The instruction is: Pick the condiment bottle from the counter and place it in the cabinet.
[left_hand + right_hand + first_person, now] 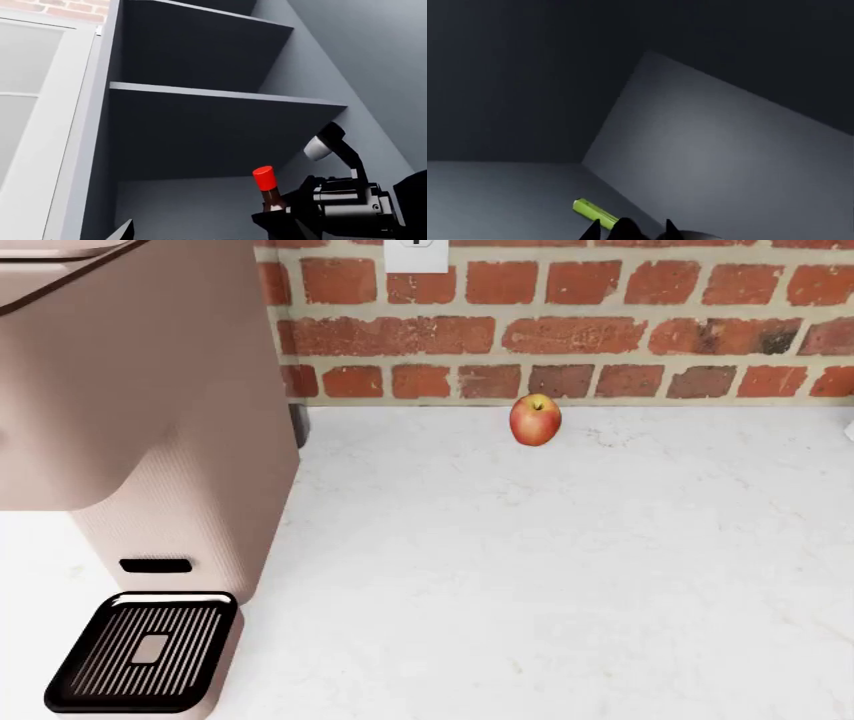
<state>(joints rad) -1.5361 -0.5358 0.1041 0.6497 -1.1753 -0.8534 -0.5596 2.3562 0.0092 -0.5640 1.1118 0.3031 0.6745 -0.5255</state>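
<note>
Bottle lifted to the cabinet, not yet set down

From my left wrist camera, the right hand (283,220) is clenched on the condiment bottle (269,192), red cap up, before the cabinet (200,135) and its 2 shelves; release remains. The right wrist view shows the cabinet interior, a green stick (595,212) and the fingertips on the bottle. The left hand is open. The head view shows the worktop (561,560), a far apple (535,420).
</note>
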